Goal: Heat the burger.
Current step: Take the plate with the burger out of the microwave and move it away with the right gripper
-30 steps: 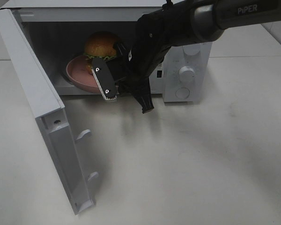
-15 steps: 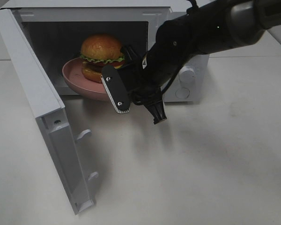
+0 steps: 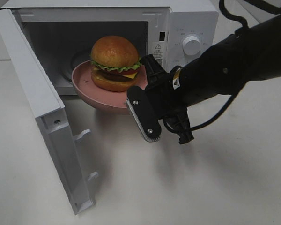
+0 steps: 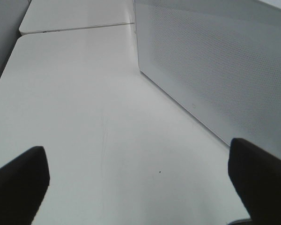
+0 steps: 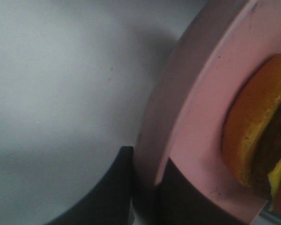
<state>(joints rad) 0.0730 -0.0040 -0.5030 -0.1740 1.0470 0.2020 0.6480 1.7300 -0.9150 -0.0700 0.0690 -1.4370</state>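
The burger [image 3: 114,63], with its glossy bun, lettuce and cheese, sits on a round pink plate [image 3: 84,79]. The plate hangs at the mouth of the open microwave [image 3: 187,28], mostly out over the table. My right gripper [image 3: 147,82] is shut on the plate's right rim. In the right wrist view its dark fingers [image 5: 178,199] pinch the plate [image 5: 201,117] rim, with the burger [image 5: 248,136] just beyond. My left gripper [image 4: 138,180] stands open and empty over bare table beside a white perforated microwave panel [image 4: 215,70]. The left arm is outside the high view.
The microwave door [image 3: 37,103] is swung wide open to the left, its latch hooks facing the table [image 3: 201,187]. The control knob [image 3: 192,45] is on the right of the microwave front. My right arm crosses in front of the panel.
My right gripper has drawn the plate and burger out of the microwave cavity, toward the front and right. The arm has dropped lower, uncovering the knob. The door has not moved.
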